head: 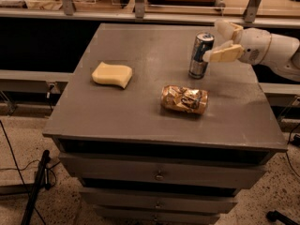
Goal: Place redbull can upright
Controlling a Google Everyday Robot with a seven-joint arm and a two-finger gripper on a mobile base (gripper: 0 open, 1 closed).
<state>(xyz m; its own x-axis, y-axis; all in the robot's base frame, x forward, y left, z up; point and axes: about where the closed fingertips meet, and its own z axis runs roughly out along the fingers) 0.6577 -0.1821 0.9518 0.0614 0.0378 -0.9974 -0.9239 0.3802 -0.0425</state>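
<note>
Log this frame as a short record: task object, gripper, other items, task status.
redbull can: upright, far right part of the table
gripper: open, beside the can's upper half on its right; contact unclear
crushed gold can: on its side, in front of the redbull can
yellow sponge: lying flat, left side
status: can stands upright
</note>
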